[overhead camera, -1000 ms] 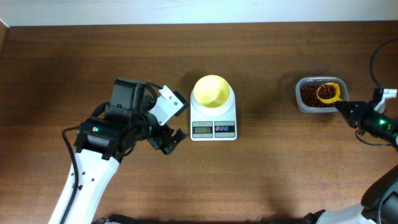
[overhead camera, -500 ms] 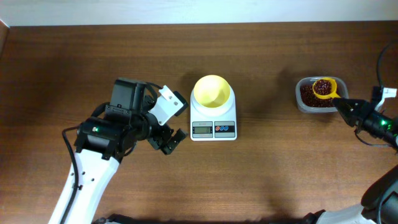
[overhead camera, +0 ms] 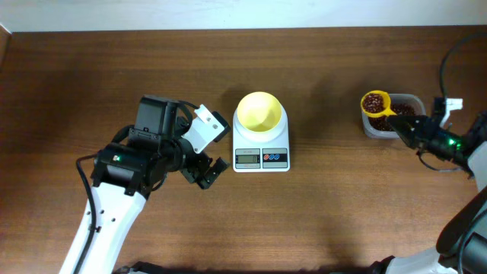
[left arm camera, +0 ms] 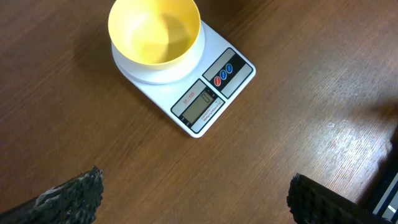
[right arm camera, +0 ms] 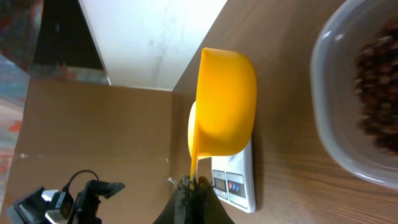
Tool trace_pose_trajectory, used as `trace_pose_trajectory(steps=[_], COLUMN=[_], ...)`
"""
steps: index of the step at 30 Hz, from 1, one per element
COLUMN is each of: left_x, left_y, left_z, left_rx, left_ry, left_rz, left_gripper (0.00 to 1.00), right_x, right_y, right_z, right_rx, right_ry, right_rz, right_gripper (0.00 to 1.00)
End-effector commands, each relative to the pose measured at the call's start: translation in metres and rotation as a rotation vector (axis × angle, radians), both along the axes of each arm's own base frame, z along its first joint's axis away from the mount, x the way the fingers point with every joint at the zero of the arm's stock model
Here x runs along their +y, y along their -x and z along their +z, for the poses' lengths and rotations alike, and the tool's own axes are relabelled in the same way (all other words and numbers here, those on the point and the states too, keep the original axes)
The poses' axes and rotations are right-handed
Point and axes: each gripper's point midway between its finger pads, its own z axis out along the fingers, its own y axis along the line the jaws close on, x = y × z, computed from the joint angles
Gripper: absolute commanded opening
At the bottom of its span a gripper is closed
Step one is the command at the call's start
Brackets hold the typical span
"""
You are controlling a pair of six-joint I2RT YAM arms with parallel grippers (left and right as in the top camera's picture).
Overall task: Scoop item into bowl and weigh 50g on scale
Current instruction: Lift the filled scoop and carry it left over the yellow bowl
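The pale yellow bowl [overhead camera: 259, 112] sits empty on the white scale [overhead camera: 261, 144] at mid table; both also show in the left wrist view, the bowl [left arm camera: 155, 32] on the scale [left arm camera: 205, 93]. My right gripper [overhead camera: 405, 129] is shut on the handle of a deep-yellow scoop [overhead camera: 375, 103] filled with red-brown beans, held at the left edge of the clear tub [overhead camera: 402, 114] that holds more beans [overhead camera: 403, 111]. The scoop's underside [right arm camera: 225, 102] shows in the middle of the right wrist view. My left gripper [overhead camera: 205, 172] hangs open and empty left of the scale.
Brown wooden table [overhead camera: 335, 205] all around. A pale wall edge [overhead camera: 243, 15] runs along the far side. The left arm's body [overhead camera: 129, 167] lies over the table's left half.
My right gripper has lifted the scoop out of the tub's middle and carried it left to the tub's left edge, full of beans. The left arm has not moved.
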Motion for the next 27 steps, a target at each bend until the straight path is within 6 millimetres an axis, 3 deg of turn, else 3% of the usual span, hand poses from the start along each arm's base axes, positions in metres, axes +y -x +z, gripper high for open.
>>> trace_pose_trajectory(steps=[1, 22, 27], left_x=[0.000, 0.000, 0.000], left_y=[-0.003, -0.003, -0.003], left_z=[0.009, 0.009, 0.009], left_rx=[-0.031, -0.031, -0.031], left_ry=[0.004, 0.004, 0.004], left_rz=[-0.008, -0.008, -0.008], left_gripper=[0.99, 0.99, 0.99], right_x=[0.025, 0.167, 0.187], right_y=[0.002, -0.008, -0.006], right_z=[0.015, 0.031, 0.026], right_rx=[-0.050, -0.082, -0.075], right_ry=[-0.017, -0.036, -0.007], right_rz=[0.072, 0.426, 0.459], right_gripper=[0.04, 0.04, 0.04])
